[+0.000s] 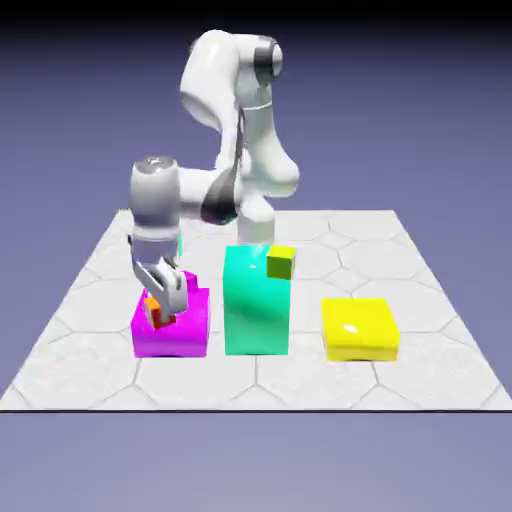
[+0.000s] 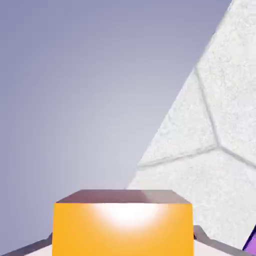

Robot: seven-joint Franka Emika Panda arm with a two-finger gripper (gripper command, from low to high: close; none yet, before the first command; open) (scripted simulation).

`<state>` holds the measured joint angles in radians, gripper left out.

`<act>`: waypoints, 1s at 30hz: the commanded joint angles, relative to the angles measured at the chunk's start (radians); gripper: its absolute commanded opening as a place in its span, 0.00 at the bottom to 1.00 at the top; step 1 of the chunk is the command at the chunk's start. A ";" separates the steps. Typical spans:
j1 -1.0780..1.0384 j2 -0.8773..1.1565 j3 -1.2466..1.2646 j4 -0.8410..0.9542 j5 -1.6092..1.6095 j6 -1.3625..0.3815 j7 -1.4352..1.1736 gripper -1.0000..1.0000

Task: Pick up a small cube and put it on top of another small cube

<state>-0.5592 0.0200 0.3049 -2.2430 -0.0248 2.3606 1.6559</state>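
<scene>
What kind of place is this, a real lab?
Probably not: it looks computer-rendered. A pale tiled table floats before a plain violet backdrop, with flat-coloured blocks like the magenta block and a white arm holding the small cube.

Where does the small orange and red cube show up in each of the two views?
Exterior view: the small cube sits in the pincer, over the magenta block, at the picture's left.
Hand view: the small cube fills the bottom middle.
Shared landmark: the grey tiled table.
</scene>
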 commanded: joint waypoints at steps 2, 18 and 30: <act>0.007 -0.073 0.025 -0.028 0.023 -0.049 0.074 0.00; 0.139 -0.652 0.231 -0.254 0.219 -0.433 0.658 0.00; 0.147 -0.663 0.276 -0.351 0.246 -0.352 0.710 1.00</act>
